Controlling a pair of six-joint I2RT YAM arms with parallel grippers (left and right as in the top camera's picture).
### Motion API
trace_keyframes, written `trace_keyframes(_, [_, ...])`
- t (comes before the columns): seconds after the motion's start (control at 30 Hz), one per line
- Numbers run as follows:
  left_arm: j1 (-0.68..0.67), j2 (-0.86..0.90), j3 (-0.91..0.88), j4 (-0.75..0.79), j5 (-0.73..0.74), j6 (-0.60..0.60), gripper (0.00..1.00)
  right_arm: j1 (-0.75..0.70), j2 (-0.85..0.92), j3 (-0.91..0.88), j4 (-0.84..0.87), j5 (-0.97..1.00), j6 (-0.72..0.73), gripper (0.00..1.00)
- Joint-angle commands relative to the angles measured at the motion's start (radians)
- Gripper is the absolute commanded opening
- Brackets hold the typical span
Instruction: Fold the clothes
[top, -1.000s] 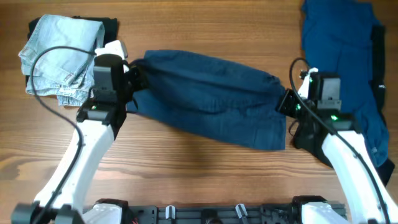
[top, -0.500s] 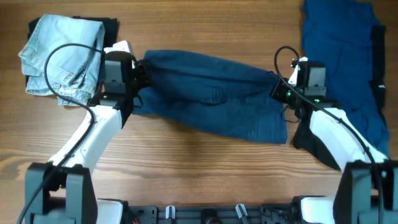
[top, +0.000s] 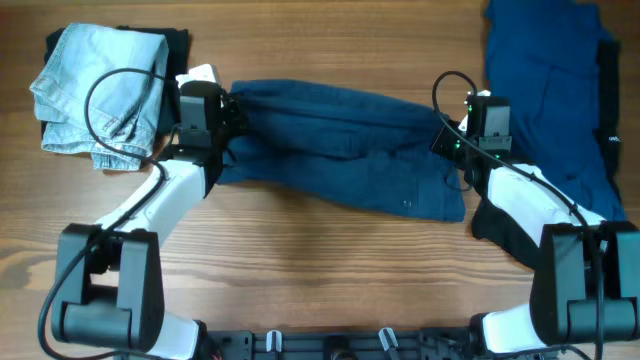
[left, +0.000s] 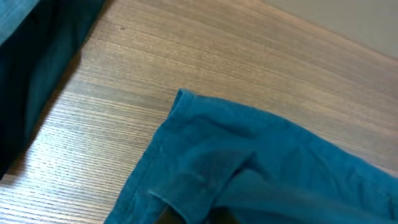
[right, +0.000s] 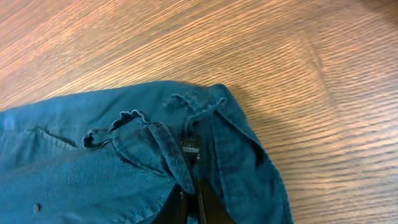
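Blue garment (top: 345, 150) — belt loop (right: 165, 149) in right-wrist view only

Both arms reach away from their bases at the near edge of the counter, wrists turned toward each other.

Left arm (top: 150, 205): white forearm runs up and to the right, and a black cable loops over the wrist. The left gripper (top: 230, 112) points across at the right one. I read its jaws as closed on one end of the blue garment (top: 340, 150) — the left wrist view gives only a dark sliver of finger under gathered cloth.

Right arm (top: 525, 195): elbow bent, forearm running up and to the left. The right gripper (top: 443, 140) faces the left one, with green lights lit on the wrist. In the right wrist view the black fingertips (right: 212, 211) are pressed together — the waistband is pinched between them.
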Motion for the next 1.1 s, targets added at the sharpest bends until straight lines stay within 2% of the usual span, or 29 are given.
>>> trace_keyframes(0.0, [0.02, 0.008, 0.012, 0.022, -0.096, 0.008, 0.36, -0.023, 0.016, 0.019, -0.019, 0.193, 0.072, 0.04])
trace_keyframes(0.03, [0.02, 0.008, 0.012, 0.028, -0.096, 0.008, 0.6, -0.023, 0.016, 0.019, -0.035, 0.222, 0.103, 0.06])
trace_keyframes(0.07, [0.02, 0.008, 0.012, 0.03, -0.096, 0.008, 0.96, -0.023, 0.016, 0.019, -0.039, 0.233, 0.117, 0.22])
trace_keyframes(0.1, [0.02, 0.008, 0.012, 0.031, -0.096, 0.008, 1.0, -0.024, 0.016, 0.019, -0.04, 0.237, 0.117, 0.5])
trace_keyframes(0.13, [0.02, 0.008, 0.012, 0.03, -0.096, 0.008, 1.0, -0.024, 0.016, 0.019, -0.039, 0.237, 0.117, 0.71])
trace_keyframes(0.17, [0.02, 0.007, 0.012, 0.031, -0.096, 0.008, 1.0, -0.024, 0.016, 0.019, -0.038, 0.236, 0.117, 1.0])
trace_keyframes(0.4, [0.02, -0.025, 0.013, -0.016, -0.092, 0.008, 1.0, -0.024, -0.006, 0.024, -0.05, 0.142, 0.085, 1.0])
trace_keyframes(0.8, [0.019, -0.269, 0.013, -0.272, -0.04, 0.065, 1.0, -0.049, -0.101, 0.212, -0.437, -0.098, -0.018, 0.99])
trace_keyframes(1.07, [0.019, -0.244, 0.013, -0.311, 0.079, 0.116, 1.0, -0.051, -0.1, 0.21, -0.617, -0.078, -0.01, 1.0])
